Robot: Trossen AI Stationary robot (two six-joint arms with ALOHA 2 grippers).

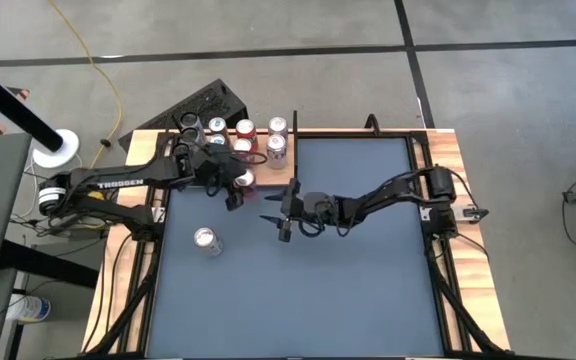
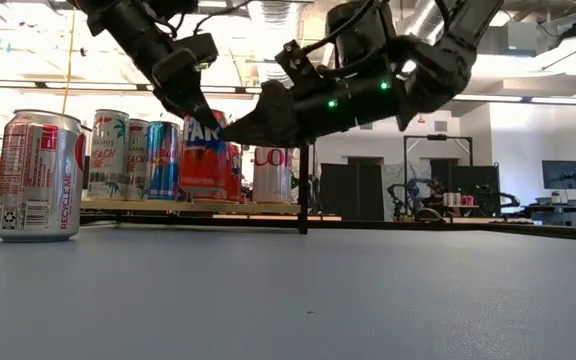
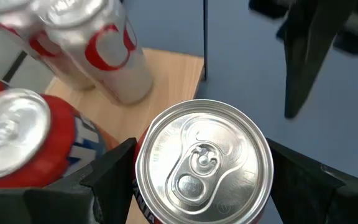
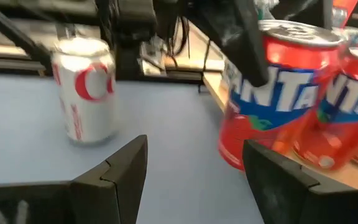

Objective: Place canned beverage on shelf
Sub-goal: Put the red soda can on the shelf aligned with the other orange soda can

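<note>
One upright red can stands between my left fingers, which bracket it closely at the shelf's near edge, while my right gripper, fingers parted and empty, hovers just beside over the table.

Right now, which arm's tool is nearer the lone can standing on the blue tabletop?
Left. The left tool is at the shelf edge, around an orange can, above and just right of the lone can. The right tool hangs farther right, over bare tabletop.
</note>
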